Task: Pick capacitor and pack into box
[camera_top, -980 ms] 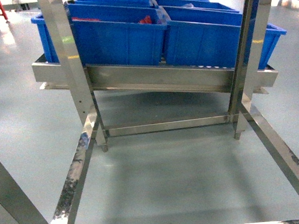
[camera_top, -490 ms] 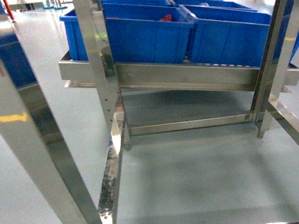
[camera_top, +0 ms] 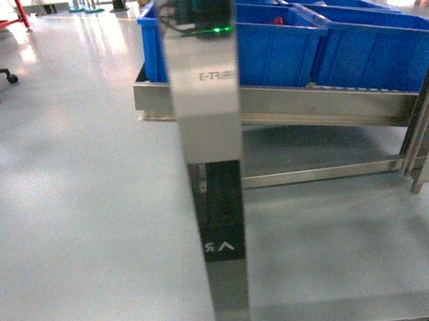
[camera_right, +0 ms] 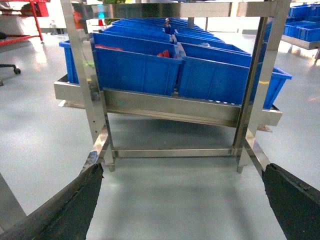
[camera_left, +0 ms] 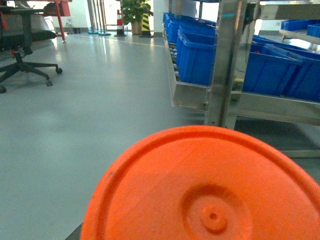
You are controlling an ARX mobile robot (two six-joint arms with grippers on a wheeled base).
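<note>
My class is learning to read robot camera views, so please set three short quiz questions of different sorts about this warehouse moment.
1. True or false: the pale pink plastic tub with the white lid shows in the head view.
2. Multiple choice: what fills the lower half of the left wrist view? A) a brown cardboard carton B) a round orange plastic disc C) a blue bin
3. Fill in: the blue rectangular plastic bins sit on a tilted ____ rack shelf.

Key: 1 false; no tub shows in any view. 2 B. 3 steel. In the right wrist view the black tips of the right pincer stand wide apart with nothing between them.
</note>
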